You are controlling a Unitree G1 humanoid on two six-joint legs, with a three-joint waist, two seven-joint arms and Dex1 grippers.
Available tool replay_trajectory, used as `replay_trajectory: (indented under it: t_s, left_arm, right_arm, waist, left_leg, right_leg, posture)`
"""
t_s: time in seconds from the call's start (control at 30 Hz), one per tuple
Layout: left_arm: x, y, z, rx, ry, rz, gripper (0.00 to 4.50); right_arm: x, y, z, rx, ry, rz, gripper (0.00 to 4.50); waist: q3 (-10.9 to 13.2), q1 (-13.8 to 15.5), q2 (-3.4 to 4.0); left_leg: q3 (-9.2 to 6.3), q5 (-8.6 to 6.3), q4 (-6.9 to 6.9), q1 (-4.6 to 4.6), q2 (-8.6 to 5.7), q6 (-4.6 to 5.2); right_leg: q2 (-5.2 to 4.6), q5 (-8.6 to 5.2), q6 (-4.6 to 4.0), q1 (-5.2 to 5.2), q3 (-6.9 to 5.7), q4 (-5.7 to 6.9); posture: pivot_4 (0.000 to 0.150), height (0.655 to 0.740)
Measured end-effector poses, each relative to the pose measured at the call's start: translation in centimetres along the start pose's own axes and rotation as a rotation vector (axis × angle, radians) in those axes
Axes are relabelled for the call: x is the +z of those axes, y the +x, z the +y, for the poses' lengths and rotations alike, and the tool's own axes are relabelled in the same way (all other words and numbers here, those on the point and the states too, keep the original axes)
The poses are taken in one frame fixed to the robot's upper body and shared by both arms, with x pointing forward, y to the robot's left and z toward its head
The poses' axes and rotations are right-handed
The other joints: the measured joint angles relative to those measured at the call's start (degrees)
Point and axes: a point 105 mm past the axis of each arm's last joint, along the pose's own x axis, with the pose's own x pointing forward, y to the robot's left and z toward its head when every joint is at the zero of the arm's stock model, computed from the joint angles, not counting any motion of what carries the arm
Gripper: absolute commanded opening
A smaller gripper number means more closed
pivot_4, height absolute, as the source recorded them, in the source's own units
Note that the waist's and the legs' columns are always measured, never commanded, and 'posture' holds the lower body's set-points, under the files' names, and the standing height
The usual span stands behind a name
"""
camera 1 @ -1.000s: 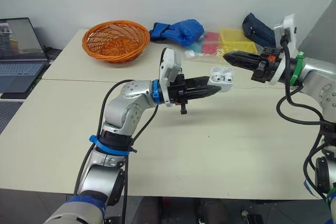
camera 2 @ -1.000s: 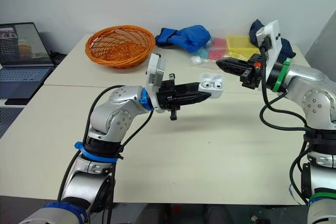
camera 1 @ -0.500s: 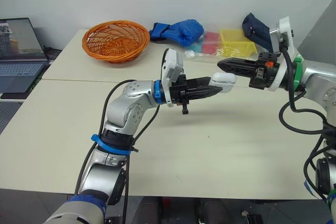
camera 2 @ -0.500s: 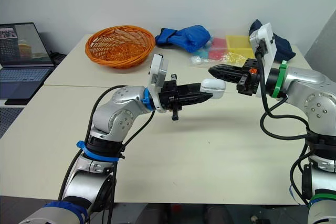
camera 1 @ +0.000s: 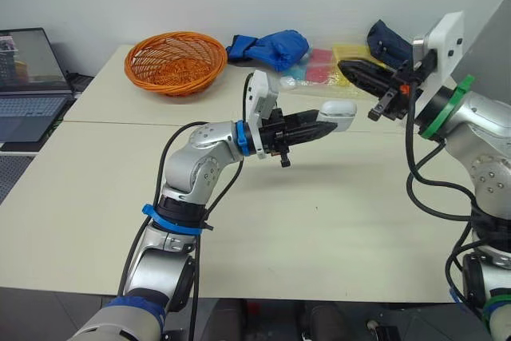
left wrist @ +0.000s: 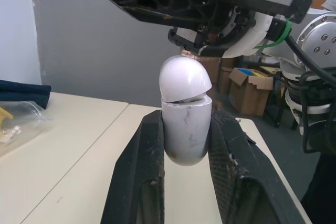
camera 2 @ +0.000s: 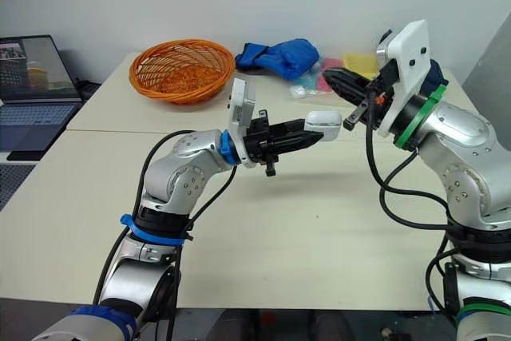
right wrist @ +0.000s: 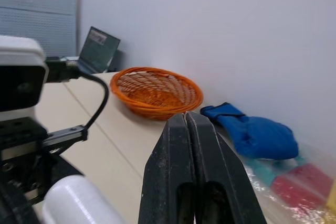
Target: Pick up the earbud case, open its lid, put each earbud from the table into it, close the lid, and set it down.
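Note:
The white earbud case is held above the middle of the table, pinched at its lower half by my left gripper, which is shut on it. In the left wrist view the case stands upright between the two black fingers, its domed lid down with a thin seam showing. My right gripper hovers just above and behind the case, apart from it. Its fingers are pressed together with nothing between them. The case also shows below that gripper in the right wrist view.
An orange wicker basket stands at the back left. A blue cloth, coloured boxes in a plastic bag and a dark blue bag lie along the back edge. A laptop sits on a side table to the left.
A second ago the case lid stood open with both earbuds inside. The right gripper came against it and the lid went down. That gripper has now drawn up and back.

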Motion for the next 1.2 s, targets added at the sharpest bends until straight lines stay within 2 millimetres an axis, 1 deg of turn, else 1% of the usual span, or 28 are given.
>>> replay_trajectory:
  t_s: [0.07,0.17,0.2,0.3,0.5,0.67,0.77,0.87,0.9,0.97,1.03,1.1,1.13,1.17,1.2]
  left_arm:
    - [0.0,0.2,0.1,0.013,0.015,-0.009,0.76]
    - [-0.1,0.4,0.4,0.028,0.015,-0.020,0.76]
    - [-0.2,0.4,0.4,0.029,0.012,-0.020,0.76]
    - [-0.4,0.3,0.6,0.038,0.010,-0.011,0.76]
    - [-1.5,0.1,1.4,0.071,-0.015,0.021,0.76]
    - [-1.7,0.1,1.5,0.075,-0.025,0.023,0.76]
    - [-1.6,-0.1,1.5,0.072,-0.020,0.030,0.76]
    - [-1.6,-1.0,1.7,0.067,-0.014,0.070,0.76]
    - [-1.8,-1.6,1.9,0.067,-0.023,0.110,0.76]
    - [-2.2,-3.2,2.4,0.082,-0.050,0.189,0.76]
    - [-2.7,-4.0,2.6,0.088,-0.103,0.239,0.76]
    - [-3.1,-4.6,3.0,0.115,-0.182,0.283,0.76]
    - [-3.4,-4.9,3.3,0.136,-0.234,0.304,0.76]
    - [-3.7,-5.3,3.5,0.163,-0.282,0.326,0.76]
    - [-4.0,-5.6,3.7,0.179,-0.310,0.335,0.76]
  right_arm:
    - [0.4,0.2,0.1,-0.021,0.010,-0.007,0.03]
    - [0.2,0.4,1.3,-0.007,0.051,0.010,0.03]
    - [0.0,0.4,1.8,-0.009,0.068,0.019,0.03]
    - [-1.6,0.2,3.1,-0.011,0.143,0.075,0.03]
    - [-3.2,-0.3,3.5,-0.070,0.184,0.149,0.03]
    - [-3.5,-0.4,3.5,-0.080,0.194,0.159,0.03]
    - [-3.4,-0.7,3.4,-0.055,0.189,0.142,0.03]
    - [-3.7,-2.0,2.9,0.024,0.144,0.173,0.61]
    - [-3.8,-2.7,2.8,0.063,0.136,0.187,0.97]
    - [-3.6,-3.9,2.2,0.117,0.123,0.195,1.55]
    - [-3.8,-5.1,2.0,0.175,0.113,0.198,2.24]
    - [-5.0,-6.3,2.7,0.248,0.118,0.230,2.94]
    - [-5.9,-6.9,3.3,0.290,0.123,0.256,3.30]
    - [-6.8,-7.5,3.9,0.333,0.122,0.279,3.78]
    - [-7.3,-7.8,4.3,0.357,0.122,0.291,4.08]
  waist:
    - [0.00,0.02,0.00]
    - [0.00,0.03,0.00]
    - [0.00,0.03,0.00]
    - [0.00,0.03,0.00]
    - [0.00,0.02,0.00]
    - [0.00,0.01,0.00]
    - [0.00,0.02,0.00]
    - [0.00,0.00,0.00]
    - [0.00,0.02,0.00]
    - [0.00,-0.02,0.00]
    - [0.00,-0.02,0.00]
    - [0.00,0.10,-0.01]
    - [0.01,0.15,-0.01]
    - [0.01,0.14,-0.01]
    - [0.01,0.09,-0.01]
  left_leg:
    - [-0.01,0.00,0.00,0.00,0.01,0.00]
    - [-0.03,0.00,-0.04,0.00,0.02,0.00]
    - [-0.04,0.00,-0.04,0.00,0.03,0.00]
    - [-0.02,0.00,-0.04,0.00,0.01,0.00]
    - [-0.02,0.00,0.00,0.00,0.00,0.00]
    - [-0.03,0.00,-0.02,0.00,0.01,0.00]
    - [-0.02,0.00,-0.02,0.00,-0.01,0.00]
    - [-0.01,0.00,-0.02,0.00,-0.02,0.00]
    - [-0.02,0.00,-0.02,0.00,-0.02,0.00]
    - [-0.03,0.00,-0.04,0.01,0.00,0.01]
    - [-0.04,0.00,-0.04,0.01,0.02,0.00]
    - [-0.04,0.00,-0.02,0.00,0.02,0.00]
    - [-0.05,0.00,-0.01,0.01,0.02,0.01]
    - [-0.06,0.00,0.00,0.01,0.01,0.01]
    - [-0.07,0.00,0.01,0.02,0.01,0.00]
  right_leg:
    - [0.00,0.03,-0.06,0.00,-0.01,0.00]
    - [0.01,0.03,-0.07,-0.01,-0.03,0.00]
    - [0.01,0.03,-0.08,0.00,-0.04,-0.01]
    - [0.00,0.03,-0.07,0.00,-0.01,0.00]
    - [0.00,0.02,-0.04,0.00,-0.02,0.01]
    - [0.01,0.02,-0.05,0.00,-0.02,0.00]
    - [0.01,0.02,-0.04,0.00,-0.02,-0.02]
    - [0.01,0.00,-0.01,0.01,-0.03,-0.05]
    - [0.01,-0.01,0.01,0.01,-0.03,-0.05]
    - [0.03,-0.02,0.01,0.01,-0.04,-0.04]
    - [0.06,-0.05,0.05,0.03,-0.09,-0.05]
    - [0.06,-0.13,0.18,0.06,-0.13,-0.06]
    - [0.06,-0.13,0.19,0.07,-0.13,-0.06]
    - [0.05,-0.13,0.20,0.07,-0.11,-0.05]
    - [0.05,-0.13,0.21,0.07,-0.08,-0.05]
  posture:
    - [0.150,0.7400]
    - [0.150,0.7400]
    - [0.150,0.7400]
    - [0.150,0.7400]
    - [0.150,0.7400]
    - [0.150,0.7400]
    - [0.150,0.7400]
    - [0.150,0.7400]
    - [0.150,0.7400]
    - [0.150,0.7400]
    - [0.150,0.7400]
    - [0.150,0.7400]
    - [0.150,0.7400]
    - [0.150,0.7400]
    - [0.150,0.7400]
